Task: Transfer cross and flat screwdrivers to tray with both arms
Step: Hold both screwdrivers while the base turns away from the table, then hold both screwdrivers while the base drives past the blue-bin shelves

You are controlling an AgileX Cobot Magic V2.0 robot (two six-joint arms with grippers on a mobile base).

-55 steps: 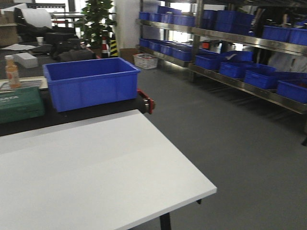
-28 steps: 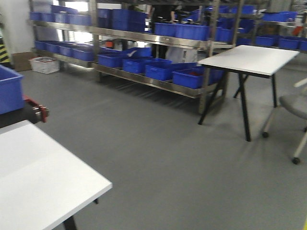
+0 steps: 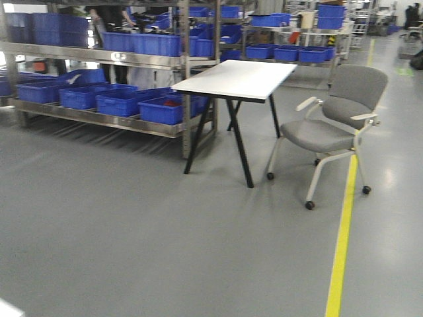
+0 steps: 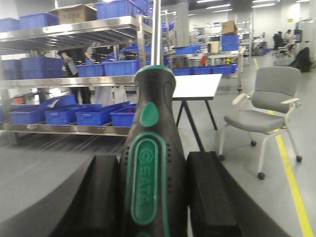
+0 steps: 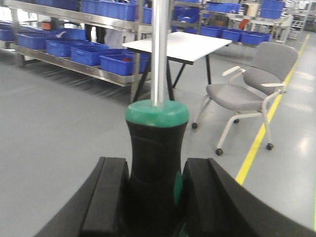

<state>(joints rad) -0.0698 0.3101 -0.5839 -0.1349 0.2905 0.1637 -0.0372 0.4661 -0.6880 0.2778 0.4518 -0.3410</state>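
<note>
In the left wrist view my left gripper [image 4: 153, 165] is shut on the green-and-black screwdriver [image 4: 150, 123]. Its handle stands between the black fingers [image 4: 103, 192] and its steel shaft points up out of frame. In the right wrist view my right gripper [image 5: 155, 165] is shut on the black-handled screwdriver [image 5: 155, 133], which has a green collar and a steel shaft pointing up. Both are held in the air over grey floor. The grey metal tray is out of view. Neither gripper shows in the front view.
A white table on black legs [image 3: 231, 78] and a grey wheeled chair [image 3: 337, 119] stand ahead. Steel shelves with blue bins [image 3: 125, 99] run along the left. A yellow floor line [image 3: 342, 244] runs at the right. A white table corner [image 3: 4, 308] shows at bottom left.
The front view has swung to the right. The near white table and blue bin have slid out to the left; the far table and chair have come to the middle.
</note>
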